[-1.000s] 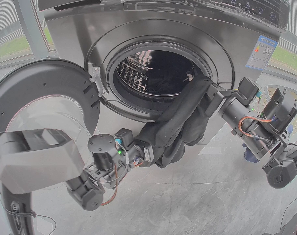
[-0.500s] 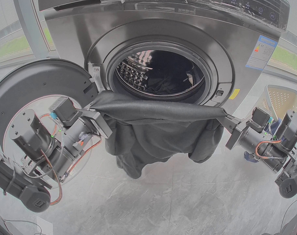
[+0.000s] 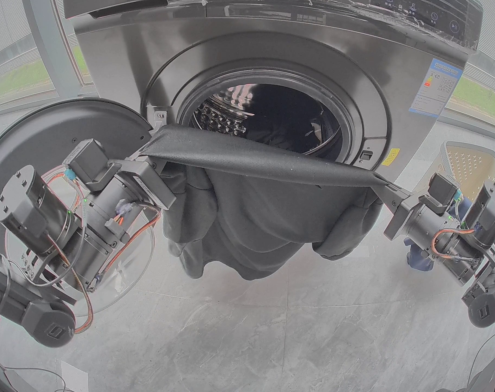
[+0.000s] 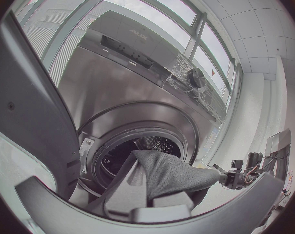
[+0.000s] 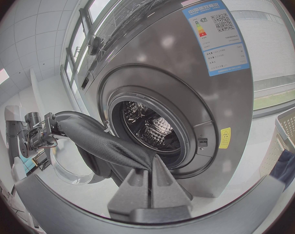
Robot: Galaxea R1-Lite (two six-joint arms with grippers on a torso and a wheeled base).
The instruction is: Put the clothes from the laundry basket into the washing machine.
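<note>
A grey front-loading washing machine [image 3: 313, 55] stands with its round door [image 3: 68, 132] swung open. Across the front of its drum opening [image 3: 269, 115], a black garment [image 3: 247, 213] is stretched taut between two grippers. The left gripper [image 3: 148, 156] is clamped on one end by the door hinge, and the right gripper [image 3: 381, 183] is pinched tight on the other end near the latch. Loose fabric hangs below the opening. A beige laundry basket [image 3: 471, 164] holding blue cloth [image 5: 288, 164] sits beside the machine.

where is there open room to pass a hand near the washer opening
Free: the upper drum mouth above the stretched dark garment, and the floor below it. Crowded: the mouth's lower edge, spanned by the garment between left gripper and right gripper; open door at left.
</note>
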